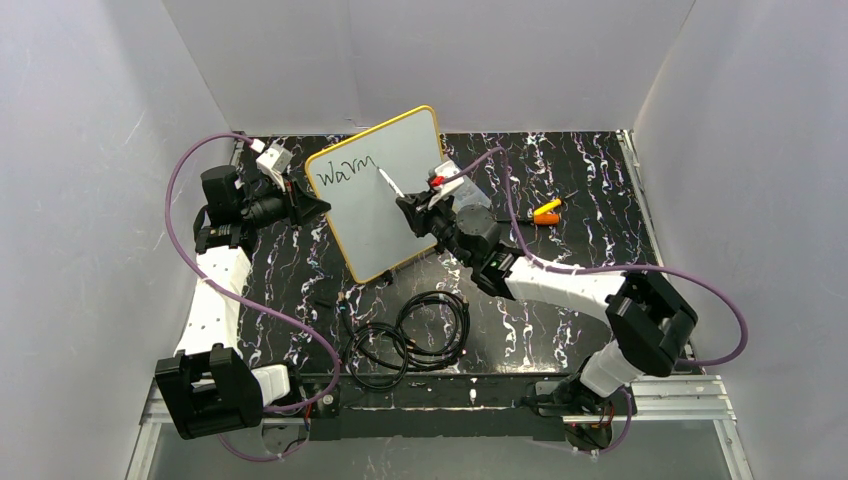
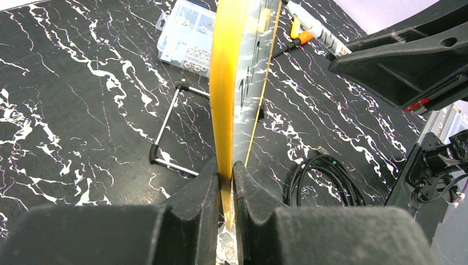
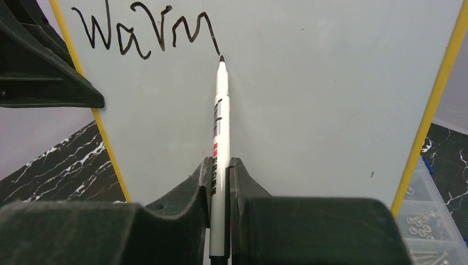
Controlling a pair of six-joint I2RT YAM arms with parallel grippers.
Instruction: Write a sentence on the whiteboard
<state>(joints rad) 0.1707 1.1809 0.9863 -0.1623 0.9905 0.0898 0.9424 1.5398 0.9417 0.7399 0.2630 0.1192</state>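
Your left jaws clamp the whiteboard and right jaws clamp the marker; pressing too hard could skew the whiteboard.

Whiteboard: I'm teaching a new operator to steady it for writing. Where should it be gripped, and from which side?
Take the whiteboard by its yellow-framed left edge, coming edge-on from the left, fingers on both faces, as the left gripper does. The board is thin, and that side leaves the face free for the marker.

whiteboard: smooth, glossy white face
table: glossy black marble-look surface
marker: smooth white plastic
box: clear plastic, glossy
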